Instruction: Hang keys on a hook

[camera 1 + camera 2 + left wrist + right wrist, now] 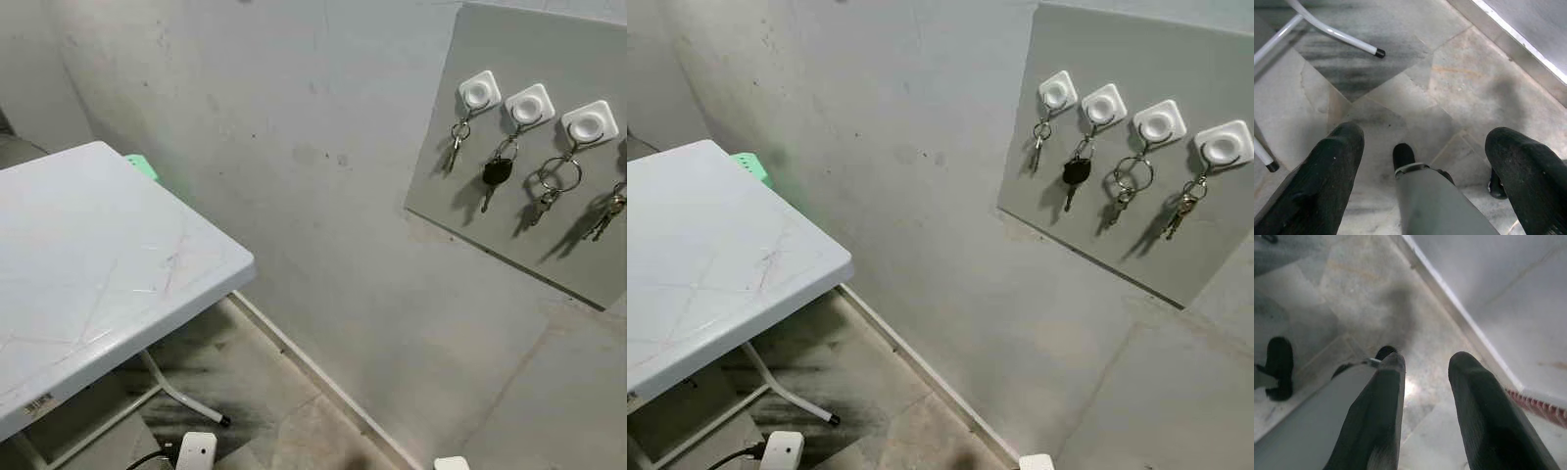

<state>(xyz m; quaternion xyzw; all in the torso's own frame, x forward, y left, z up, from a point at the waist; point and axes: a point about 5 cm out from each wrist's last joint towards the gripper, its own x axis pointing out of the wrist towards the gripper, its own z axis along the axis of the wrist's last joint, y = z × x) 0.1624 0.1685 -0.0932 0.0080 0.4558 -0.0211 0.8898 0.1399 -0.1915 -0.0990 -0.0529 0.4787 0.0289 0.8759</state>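
A bare stretch of grey wall [323, 147] separates the white plastic tabletop [88, 264] from the grey hook board [1136, 147]. All four white square hooks [1159, 121] on the board carry key bunches [1124, 186]. The marble floor [265, 401] below lies open beside the table's white leg [186, 397].

Counter at nine o'clock, board at two o'clock.
Four hooks [1102, 104] in a row on the board [1136, 225] each carry keys [1075, 173]; the counter [88, 264] stands on the floor [284, 411].
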